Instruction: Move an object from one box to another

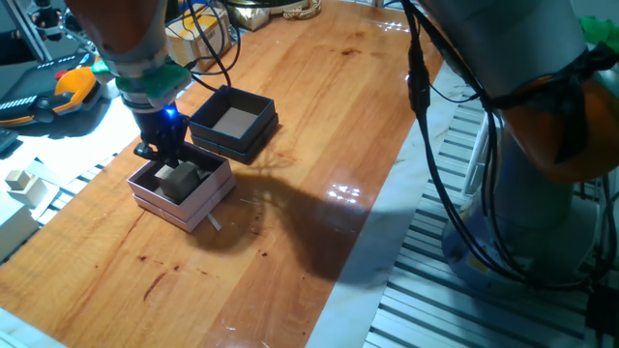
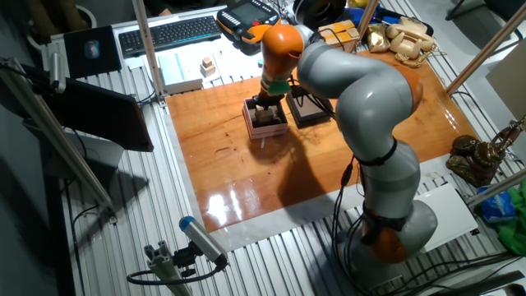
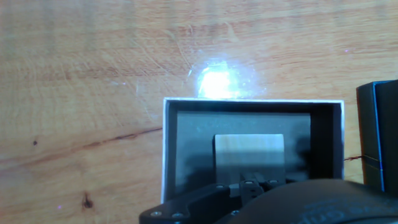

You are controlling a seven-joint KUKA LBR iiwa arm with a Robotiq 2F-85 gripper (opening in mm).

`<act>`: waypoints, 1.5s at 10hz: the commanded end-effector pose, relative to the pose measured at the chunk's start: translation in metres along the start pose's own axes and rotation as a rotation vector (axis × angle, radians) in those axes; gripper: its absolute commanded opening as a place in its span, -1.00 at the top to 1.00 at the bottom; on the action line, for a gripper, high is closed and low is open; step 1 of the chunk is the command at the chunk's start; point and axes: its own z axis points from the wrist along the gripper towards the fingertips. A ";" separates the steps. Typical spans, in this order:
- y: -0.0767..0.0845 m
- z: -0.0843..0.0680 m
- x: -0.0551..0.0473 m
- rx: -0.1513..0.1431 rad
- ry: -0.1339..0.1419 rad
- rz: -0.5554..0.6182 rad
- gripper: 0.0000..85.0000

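The pale beige cube (image 1: 180,180) lies on the dark floor of the pink box (image 1: 215,189) at the left of the wooden table. My gripper (image 1: 166,155) reaches down into this box, directly over the cube's back edge. Its fingertips are hidden, so I cannot tell whether the jaws are open or closed on the cube. In the hand view the cube (image 3: 249,154) sits centred just ahead of the gripper body, inside the pink box (image 3: 165,149). The black box (image 1: 259,131) with a tan floor stands right behind the pink one, and its edge shows in the hand view (image 3: 377,134).
The robot's grey base and black cables (image 1: 426,116) stand at the right of the table. Pale blocks (image 1: 21,182) and an orange-black tool (image 1: 58,95) lie off the table to the left. Bare wood lies in front of the boxes.
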 end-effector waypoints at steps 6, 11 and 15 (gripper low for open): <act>0.000 0.000 0.000 0.023 0.028 -0.038 1.00; -0.002 0.005 -0.002 0.003 -0.026 -0.051 1.00; 0.003 0.005 -0.004 0.016 -0.063 0.004 -0.20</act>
